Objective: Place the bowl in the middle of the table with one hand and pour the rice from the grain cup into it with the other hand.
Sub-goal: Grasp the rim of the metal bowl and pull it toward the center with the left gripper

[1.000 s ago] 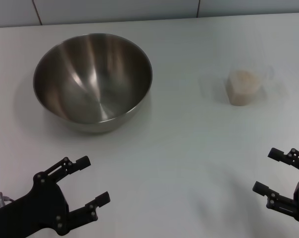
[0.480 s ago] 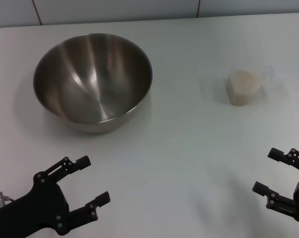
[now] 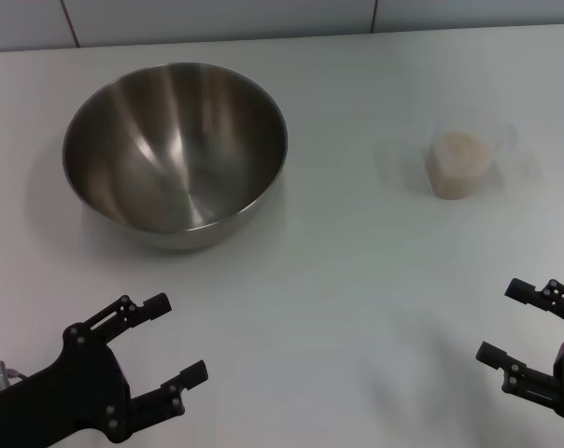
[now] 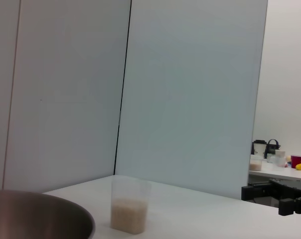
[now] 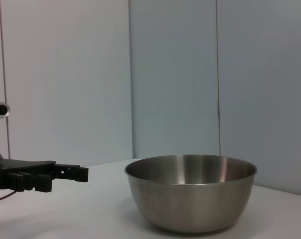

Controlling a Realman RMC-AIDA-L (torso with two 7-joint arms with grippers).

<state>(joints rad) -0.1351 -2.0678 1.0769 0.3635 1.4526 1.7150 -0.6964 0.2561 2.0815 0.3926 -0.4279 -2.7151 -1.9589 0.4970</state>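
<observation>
The bowl (image 3: 175, 154) sits upright on the white desk (image 3: 338, 280), over on the left and toward the far side. Well apart from it on the right stands the grain cup (image 3: 460, 164), rice (image 3: 460, 149) heaped inside. Near the front edge, the left end effector (image 3: 162, 338) and the right end effector (image 3: 511, 323) both hover with fingers spread apart, holding nothing
</observation>
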